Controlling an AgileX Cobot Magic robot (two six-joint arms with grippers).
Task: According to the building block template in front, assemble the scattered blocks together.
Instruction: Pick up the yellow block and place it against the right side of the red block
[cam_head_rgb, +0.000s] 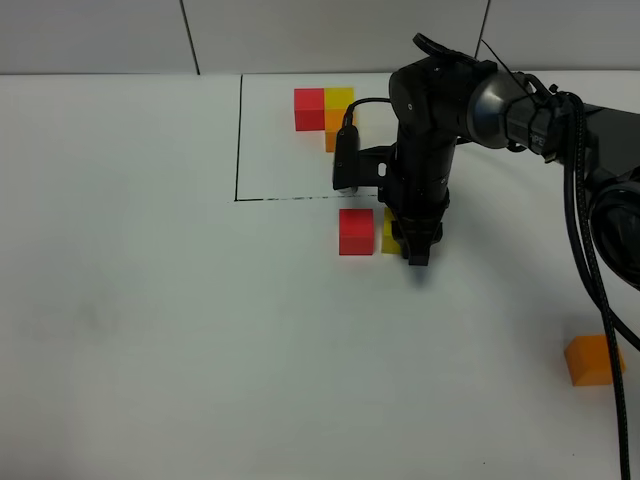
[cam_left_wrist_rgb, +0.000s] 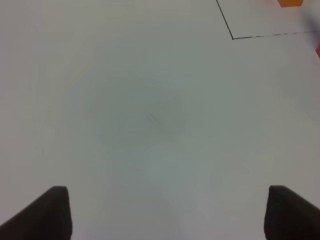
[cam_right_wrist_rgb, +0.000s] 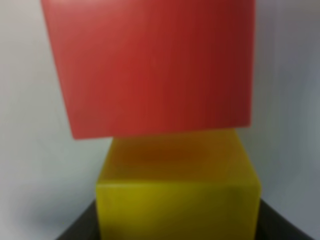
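**Red and yellow lining up, orange waiting its turn**

The right gripper (cam_head_rgb: 418, 252) is sitting clenched around the yellow cube (cam_head_rgb: 389, 235), tips down. It's gripping it as far as I can tell; I think it's nudging it sideways against the red cube (cam_head_rgb: 356, 232). In the wrist view the two are looking pressed together.

The pair is lying just outside the black outline (cam_head_rgb: 239, 140), near the template (cam_head_rgb: 325, 112). Its long axis is running left to right with red on the left, same as the template's row.

So the row step is probably wrapping up. Next, the orange cube (cam_head_rgb: 592, 361), sitting well apart on the right, is needing a grab and a spot against yellow's near side.

The left gripper (cam_left_wrist_rgb: 165, 215) is hanging with fingers spread wide, holding nothing.
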